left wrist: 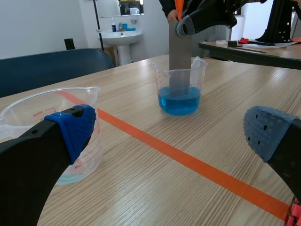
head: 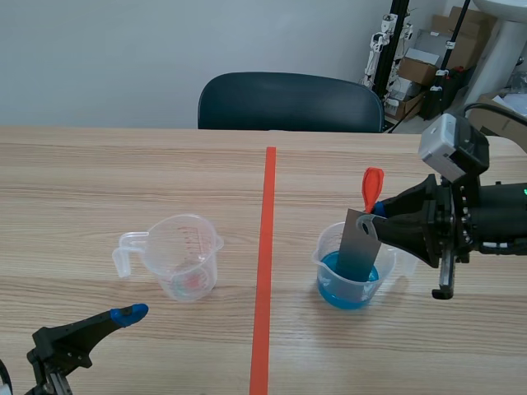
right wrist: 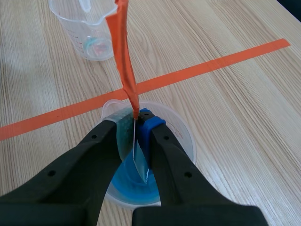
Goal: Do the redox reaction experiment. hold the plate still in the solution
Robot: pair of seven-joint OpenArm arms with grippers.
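A clear beaker of blue solution stands right of the tape line. A grey metal plate with an orange tag stands in it, lower end in the liquid. My right gripper is shut on the plate's top edge above the beaker. My left gripper is open low at the front left, near an almost empty clear measuring cup.
An orange-red tape line runs down the middle of the wooden table. A dark chair stands behind the far edge. Boxes and stands sit in the back right corner.
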